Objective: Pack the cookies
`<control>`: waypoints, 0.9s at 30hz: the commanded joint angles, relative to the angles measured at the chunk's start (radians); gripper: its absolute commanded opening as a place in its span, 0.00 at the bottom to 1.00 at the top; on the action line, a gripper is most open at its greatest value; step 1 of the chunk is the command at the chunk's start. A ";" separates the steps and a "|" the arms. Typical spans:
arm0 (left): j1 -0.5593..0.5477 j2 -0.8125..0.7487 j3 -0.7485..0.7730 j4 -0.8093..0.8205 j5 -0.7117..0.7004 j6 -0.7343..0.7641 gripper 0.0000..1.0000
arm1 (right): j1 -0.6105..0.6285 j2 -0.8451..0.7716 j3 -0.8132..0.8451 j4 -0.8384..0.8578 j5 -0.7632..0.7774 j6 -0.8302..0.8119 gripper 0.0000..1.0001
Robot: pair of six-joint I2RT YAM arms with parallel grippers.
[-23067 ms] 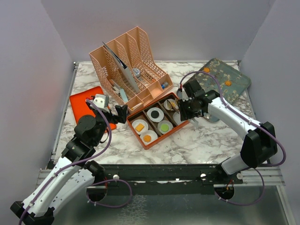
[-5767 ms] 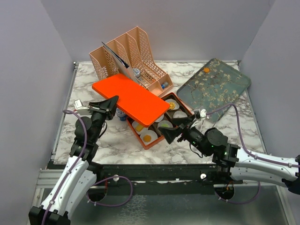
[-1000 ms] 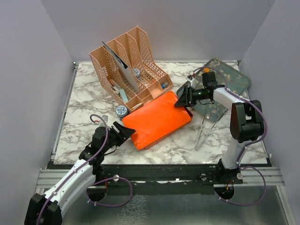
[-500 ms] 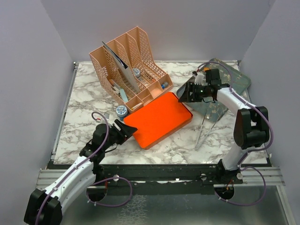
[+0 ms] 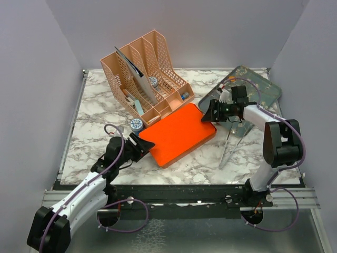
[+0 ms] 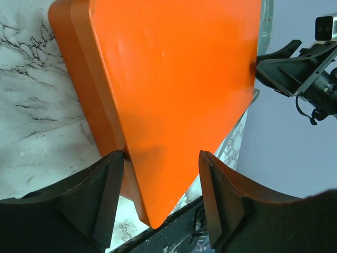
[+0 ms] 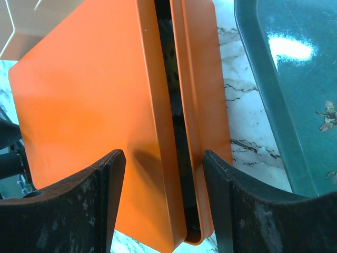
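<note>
The cookies are hidden inside the orange box, whose orange lid (image 5: 178, 134) lies on top of it. In the right wrist view the lid (image 7: 89, 121) sits slightly off the box base (image 7: 202, 105), with a dark slit between them. My left gripper (image 5: 138, 146) is open, its jaws either side of the box's near-left corner (image 6: 152, 211). My right gripper (image 5: 209, 113) is open, its jaws either side of the box's near-right corner. Neither gripper holds anything.
A peach mesh organizer (image 5: 145, 79) stands behind the box. A small round blue-and-white tin (image 5: 137, 125) sits at the box's left. A dark green floral tray (image 5: 253, 92) lies at the back right, and metal tongs (image 5: 229, 143) lie in front of it.
The lid, held above the open box seconds ago, now lies on it. In the last second my right gripper shifted slightly at the near-right corner and my left gripper edged up to the near-left corner.
</note>
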 commanded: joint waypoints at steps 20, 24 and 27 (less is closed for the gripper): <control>-0.008 -0.005 0.106 -0.156 -0.086 0.174 0.65 | 0.052 -0.202 -0.501 0.604 -0.240 0.404 0.41; -0.008 -0.017 0.127 -0.211 -0.135 0.223 0.65 | 0.082 -0.213 -0.583 0.716 -0.219 0.466 0.37; -0.008 -0.022 0.125 -0.231 -0.162 0.243 0.65 | 0.113 -0.200 -0.618 0.756 -0.179 0.479 0.35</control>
